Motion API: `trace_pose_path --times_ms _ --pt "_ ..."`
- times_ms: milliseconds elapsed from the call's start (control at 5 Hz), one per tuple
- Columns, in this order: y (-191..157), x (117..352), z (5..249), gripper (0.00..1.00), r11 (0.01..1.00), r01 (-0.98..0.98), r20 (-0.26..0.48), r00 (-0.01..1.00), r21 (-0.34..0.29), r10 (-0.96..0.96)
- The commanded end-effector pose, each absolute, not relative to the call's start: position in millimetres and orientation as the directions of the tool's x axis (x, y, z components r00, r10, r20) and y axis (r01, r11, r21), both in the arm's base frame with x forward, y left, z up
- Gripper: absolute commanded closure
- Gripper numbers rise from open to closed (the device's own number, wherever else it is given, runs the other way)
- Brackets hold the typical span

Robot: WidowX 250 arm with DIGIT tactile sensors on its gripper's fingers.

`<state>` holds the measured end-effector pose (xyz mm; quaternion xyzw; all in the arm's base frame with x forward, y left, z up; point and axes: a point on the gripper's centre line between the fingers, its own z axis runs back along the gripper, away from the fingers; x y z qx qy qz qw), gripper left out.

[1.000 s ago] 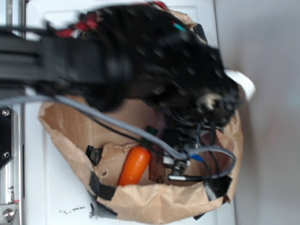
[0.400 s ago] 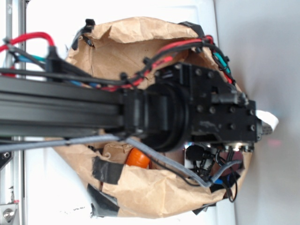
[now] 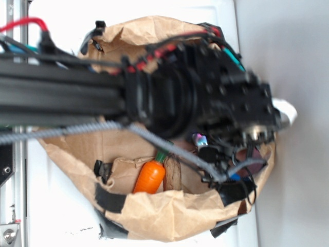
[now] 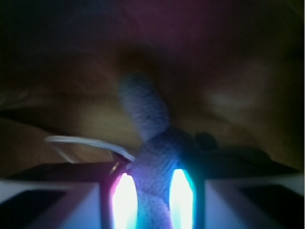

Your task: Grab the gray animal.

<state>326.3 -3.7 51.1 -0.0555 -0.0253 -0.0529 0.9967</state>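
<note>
My arm (image 3: 77,92) stretches across from the left, the black wrist block tilted down at the right over the scene's middle. My gripper (image 4: 148,200) sits low in the wrist view, its two glowing fingers (image 4: 125,200) standing close, pressed against the gray animal (image 4: 155,157) from either side.

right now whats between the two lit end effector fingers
The gray animal sits between the glowing fingers, filling the gap; only the wrist view shows it.

A soft gray plush animal (image 4: 157,157) is showing blue-gray between glowing cyan-pink pads (image 4: 125,200); a smooth orange plastic carrot (image 3: 149,177) is showing a green top inside the crumpled brown paper bag (image 3: 154,213).
</note>
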Motion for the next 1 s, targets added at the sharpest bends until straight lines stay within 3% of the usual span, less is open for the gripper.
trace_pose_path --times_ms 0,600,800 --pt "17.5 309.6 105.7 1.0 0.969 0.134 0.19 0.977 -0.205 -0.095" --pt "32.6 260.3 150.7 1.0 0.928 0.232 0.278 0.949 -0.292 -0.15" --pt "31.5 254.7 150.4 1.0 0.933 0.248 0.242 0.953 -0.261 -0.185"
